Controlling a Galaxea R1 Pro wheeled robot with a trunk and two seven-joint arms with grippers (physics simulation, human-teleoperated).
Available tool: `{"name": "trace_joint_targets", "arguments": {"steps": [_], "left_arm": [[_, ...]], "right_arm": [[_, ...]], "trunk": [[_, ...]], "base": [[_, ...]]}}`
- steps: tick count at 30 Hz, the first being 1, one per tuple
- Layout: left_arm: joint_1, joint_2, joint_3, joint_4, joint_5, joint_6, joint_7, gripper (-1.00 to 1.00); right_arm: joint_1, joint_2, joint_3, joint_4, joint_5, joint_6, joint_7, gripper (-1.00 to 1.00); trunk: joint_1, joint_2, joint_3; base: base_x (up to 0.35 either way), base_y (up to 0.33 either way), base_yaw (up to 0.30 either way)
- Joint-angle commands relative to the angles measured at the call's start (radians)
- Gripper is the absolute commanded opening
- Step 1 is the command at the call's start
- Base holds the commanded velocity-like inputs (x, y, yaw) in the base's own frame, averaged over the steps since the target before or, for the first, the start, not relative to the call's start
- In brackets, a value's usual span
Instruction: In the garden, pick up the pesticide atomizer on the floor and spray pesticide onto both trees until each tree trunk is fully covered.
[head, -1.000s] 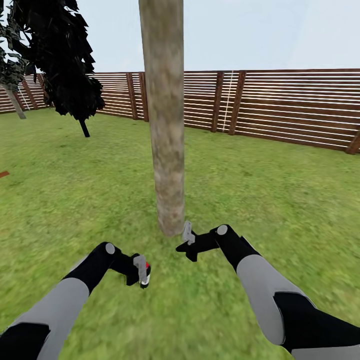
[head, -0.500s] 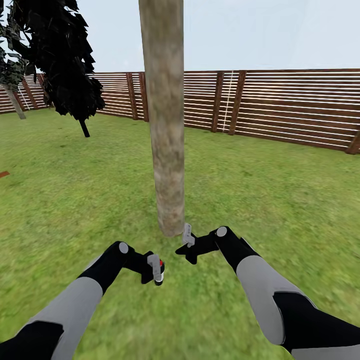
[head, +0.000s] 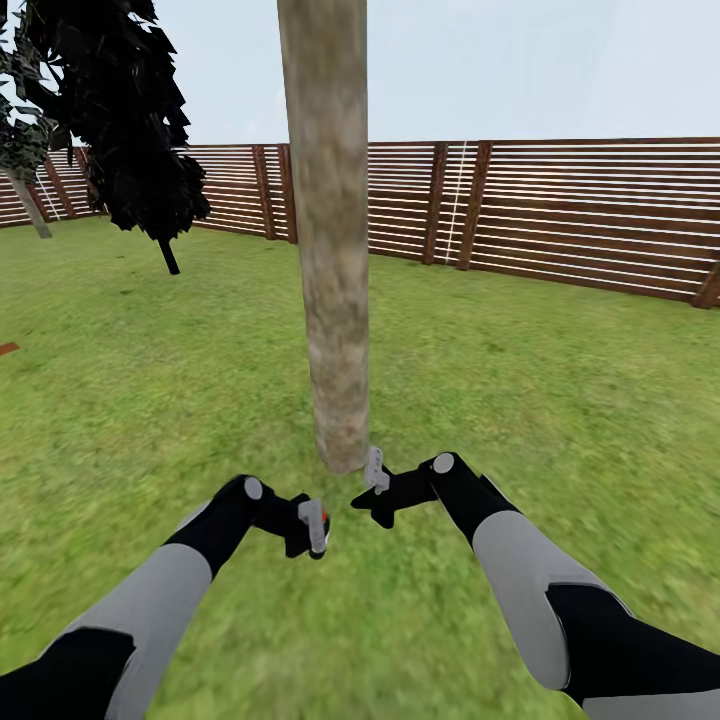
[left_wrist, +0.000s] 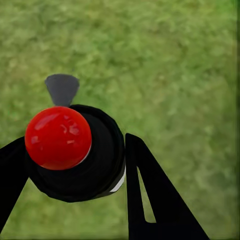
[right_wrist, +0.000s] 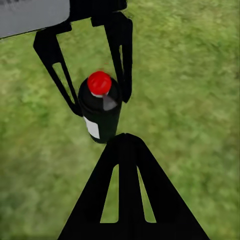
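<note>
Grey-and-black arms end in black grippers (head: 372, 497) (slotted triangular fingers (right_wrist: 127, 195)).

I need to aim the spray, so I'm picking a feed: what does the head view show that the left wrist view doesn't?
Head view alone: the tree trunk rising just beyond both arms, the slatted fence, a dark tree off to the left, and the right end effector near the trunk's base.

Left wrist view alone: a close look down at the pesticide atomizer and its red top clamped between the black fingers.

Both: the left end effector holding the atomizer over grass.
</note>
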Motion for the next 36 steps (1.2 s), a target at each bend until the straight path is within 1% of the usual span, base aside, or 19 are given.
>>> {"name": "trace_joint_targets", "arguments": {"steps": [1, 3, 5, 10, 13, 15, 17, 21, 24, 29, 31, 36], "left_arm": [[0.000, -0.005, 0.000, 0.001, -0.002, -0.001, 0.001, -1.00], [0.001, -0.022, -0.002, 0.003, -0.004, -0.002, 0.001, -1.00], [0.000, -0.031, -0.002, 0.003, -0.014, -0.001, 0.001, -1.00], [0.000, -0.036, -0.001, 0.002, -0.023, 0.000, 0.006, -1.00], [0.000, -0.037, -0.001, 0.003, -0.021, 0.000, 0.050, -1.00], [0.000, -0.041, -0.001, 0.003, -0.020, 0.000, 0.056, -1.00], [0.000, -0.048, -0.001, 0.003, -0.020, 0.000, 0.059, -1.00], [0.000, -0.052, 0.001, 0.003, -0.019, -0.001, 0.061, -1.00], [0.001, -0.061, 0.001, 0.004, -0.017, -0.002, 0.061, -1.00], [0.000, -0.065, 0.003, 0.005, -0.005, -0.006, 0.061, -1.00], [0.000, -0.071, 0.003, 0.005, -0.005, -0.007, 0.061, -1.00], [0.000, -0.074, 0.004, 0.005, -0.003, -0.008, 0.062, -1.00]], "right_arm": [[0.000, 0.000, 0.000, 0.000, 0.000, 0.000, 0.000, -1.00], [0.000, 0.000, 0.000, 0.000, 0.000, 0.000, 0.000, -1.00], [0.000, 0.000, 0.000, -0.001, 0.000, 0.000, 0.000, -1.00], [0.000, 0.000, 0.000, -0.001, 0.000, 0.000, 0.000, -1.00], [0.000, 0.000, 0.000, -0.001, 0.000, 0.000, 0.000, -1.00], [0.000, 0.000, 0.000, -0.002, 0.000, 0.000, 0.000, -1.00], [0.000, 0.000, 0.000, -0.002, 0.000, 0.000, 0.000, -1.00], [0.001, 0.000, 0.000, -0.002, 0.000, 0.000, 0.000, -1.00], [0.000, 0.000, 0.000, -0.002, 0.000, 0.000, 0.000, -1.00], [0.000, 0.000, 0.000, -0.002, 0.000, 0.000, 0.000, -1.00], [0.000, 0.000, 0.000, -0.003, 0.000, -0.001, 0.000, -1.00], [0.000, 0.000, 0.000, -0.003, 0.000, -0.002, 0.000, -1.00]], "trunk": [[0.000, 0.000, 0.000], [0.000, 0.000, 0.000], [0.000, 0.000, 0.000], [0.000, 0.000, 0.000], [0.000, 0.000, 0.000], [0.000, 0.000, 0.000], [0.000, 0.000, 0.000], [0.000, 0.000, 0.000], [0.000, 0.000, 0.000], [0.000, 0.000, 0.000], [0.000, 0.000, 0.000], [0.000, 0.000, 0.000]], "base": [[0.000, 0.000, 0.000], [0.000, 0.000, 0.000], [0.000, 0.000, 0.000], [0.000, 0.000, 0.000], [0.000, 0.000, 0.000], [0.000, 0.000, 0.000], [0.000, 0.000, 0.000], [0.000, 0.000, 0.000], [0.000, 0.000, 0.000], [0.000, 0.000, 0.000], [0.000, 0.000, 0.000], [0.000, 0.000, 0.000]]}}
